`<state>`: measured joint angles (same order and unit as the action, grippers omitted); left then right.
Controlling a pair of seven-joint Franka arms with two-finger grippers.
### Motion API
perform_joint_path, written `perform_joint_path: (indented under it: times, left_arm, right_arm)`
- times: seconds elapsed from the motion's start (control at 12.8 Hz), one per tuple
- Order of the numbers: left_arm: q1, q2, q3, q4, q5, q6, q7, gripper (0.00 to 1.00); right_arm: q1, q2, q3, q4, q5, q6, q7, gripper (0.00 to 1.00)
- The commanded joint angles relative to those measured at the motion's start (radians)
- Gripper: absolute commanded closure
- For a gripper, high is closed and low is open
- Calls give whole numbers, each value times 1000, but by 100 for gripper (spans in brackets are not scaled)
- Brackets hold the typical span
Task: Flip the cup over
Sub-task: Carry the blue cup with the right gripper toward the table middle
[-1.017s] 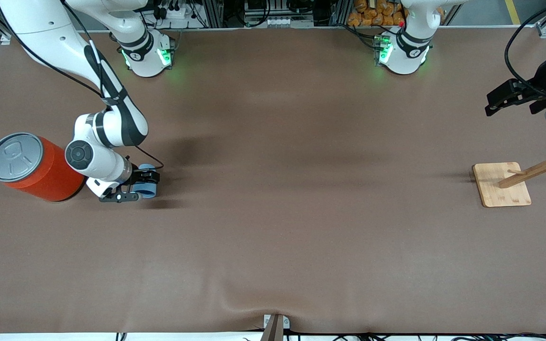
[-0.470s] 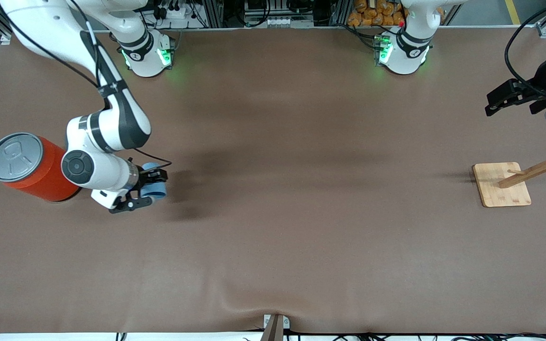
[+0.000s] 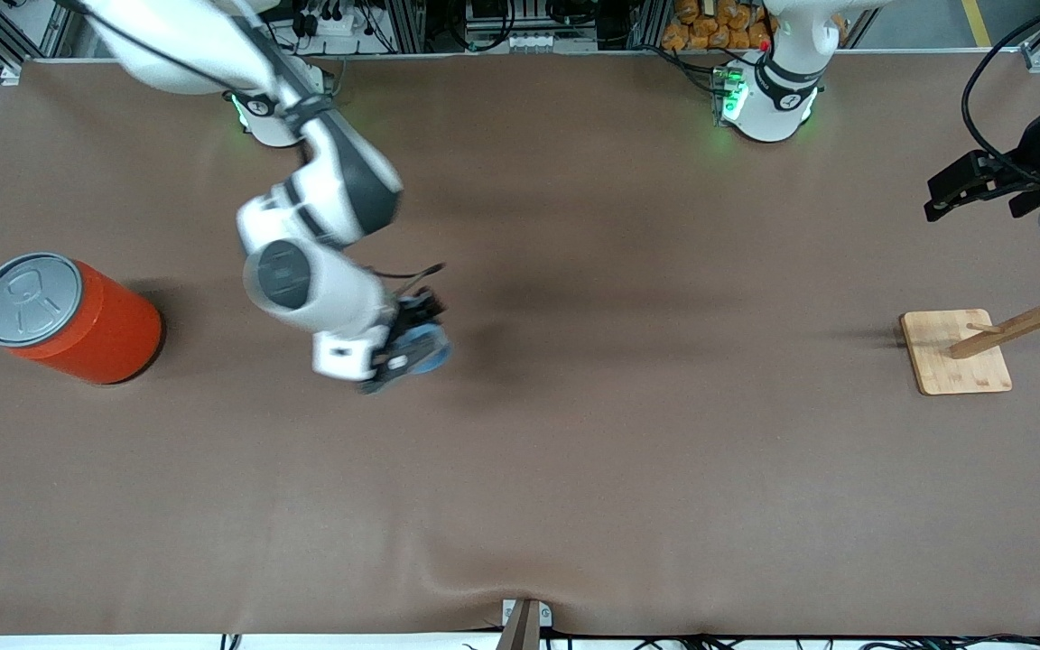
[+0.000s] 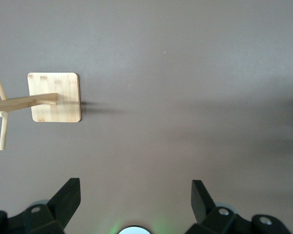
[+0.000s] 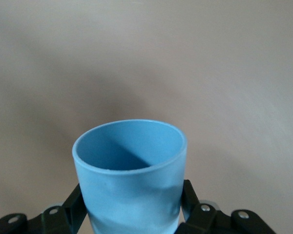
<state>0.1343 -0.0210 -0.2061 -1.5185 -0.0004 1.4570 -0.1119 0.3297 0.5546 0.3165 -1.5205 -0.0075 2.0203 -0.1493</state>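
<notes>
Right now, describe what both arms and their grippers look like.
Both arms are glossy white with dark grey joint bands and black cables along them; green lights glow at their bases. The right gripper and left gripper are black, with blocky two-finger ends.

right gripper (image 3: 407,348) clamped (raised), left gripper (image 3: 980,185) spread

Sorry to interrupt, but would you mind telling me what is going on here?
The right gripper is shut on the light-blue cup and carries it in the air over the bare table, away from the orange can. The left gripper waits open, raised above the wooden rack at its end of the table.
</notes>
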Motion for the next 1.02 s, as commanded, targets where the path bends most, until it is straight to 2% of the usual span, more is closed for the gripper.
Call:
perform_joint_path:
  times: [0.0,0.16,0.31,0.47,0.7,0.94]
  left_arm:
    - [13,6,-4,17,-13,-12,20,0]
    - [13,6,-4,18,-13,-12,20,0]
    - [11,6,-4,18,-13,-12,20,0]
    - [11,6,-4,18,-13,-12,20,0]
    - [13,6,-4,17,-13,-14,20,0]
    - [13,7,-4,15,-13,-12,20,0]
  right_arm:
    - [127,148,-10,151,-118,-12,-212,100]
    - [213,180,-33,172,-214,24,-321,100]
    - [290,200,-34,180,-268,37,-343,100]
    - [374,260,-34,252,-334,46,-374,100]
    - [422,286,-39,281,-336,47,-365,100]
    - [452,353,-51,286,-356,86,-317,100]
